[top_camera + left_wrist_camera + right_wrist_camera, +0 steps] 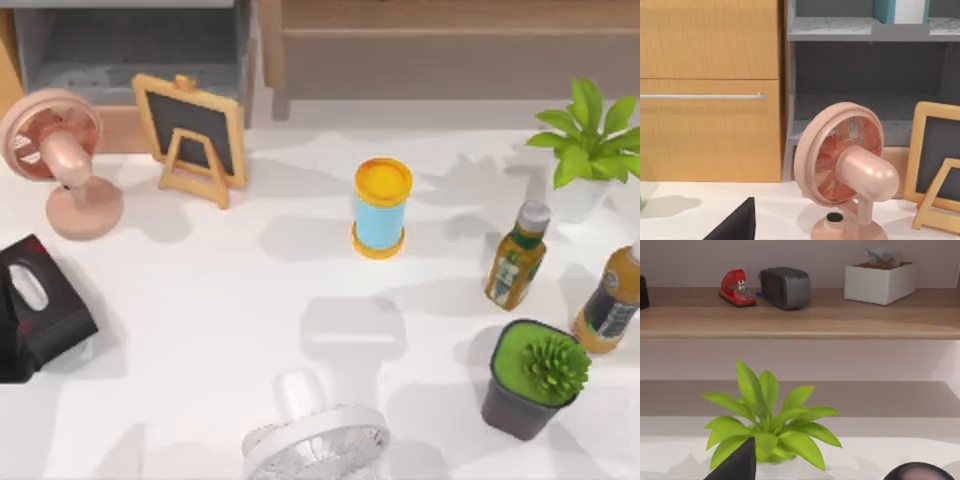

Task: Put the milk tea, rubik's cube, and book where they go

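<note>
Left wrist view: a dark wedge of the left gripper (735, 225) sits at the frame edge; can't tell if it's released or clenched. Just past it stands a pink fan (845, 170) on the white table (775, 210), w/ a wood-framed chalkboard (935, 170) beside it. Behind them are a wooden cabinet (710, 90) and a grey shelf unit (865, 30).

Right wrist view: a similar dark wedge of the right gripper (735, 465), grip state also can't be told. A leafy plant (770, 425) is directly ahead. On the wooden shelf (800, 320) beyond are a red stapler (736, 288), a grey block (785, 286) and a white tissue box (880, 280).

Top view: the milk tea (381, 208), blue cup w/ yellow lid, stands upright near table centre, apart from everything else. A black box (40, 300) is at the left edge, a white fan (315, 440) at the near edge, two bottles (517, 258) and a potted succulent (535, 380) at the right.
</note>
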Tool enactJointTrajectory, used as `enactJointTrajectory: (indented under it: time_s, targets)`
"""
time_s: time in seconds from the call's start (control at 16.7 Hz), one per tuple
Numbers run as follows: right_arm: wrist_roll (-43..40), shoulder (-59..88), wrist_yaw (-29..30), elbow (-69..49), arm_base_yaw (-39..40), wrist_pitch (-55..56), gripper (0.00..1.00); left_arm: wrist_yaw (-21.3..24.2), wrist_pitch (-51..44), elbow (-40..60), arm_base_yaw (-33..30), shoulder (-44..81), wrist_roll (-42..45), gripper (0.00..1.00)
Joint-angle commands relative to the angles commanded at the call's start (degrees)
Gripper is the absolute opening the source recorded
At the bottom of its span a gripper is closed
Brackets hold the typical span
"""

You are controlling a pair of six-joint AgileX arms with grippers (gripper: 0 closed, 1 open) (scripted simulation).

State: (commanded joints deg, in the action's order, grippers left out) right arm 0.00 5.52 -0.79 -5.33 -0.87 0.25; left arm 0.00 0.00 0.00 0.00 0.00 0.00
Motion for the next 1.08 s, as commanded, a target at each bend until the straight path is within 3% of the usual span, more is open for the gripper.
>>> enactJointTrajectory:
  time_s: [0.66, 1.08]
  targets:
    - [0.0, -5.52, 0.79, 5.33, 0.87, -0.25, 1.0, -0.28, 0.97, 1.66, -0.33, 1.8, 0.0, 1.0]
    - [0.0, -5.52, 0.79, 5.33, 0.87, -0.25, 1.0, -3.35, 11.48, 20.91, -3.99, 26.57, -0.13, 1.0]
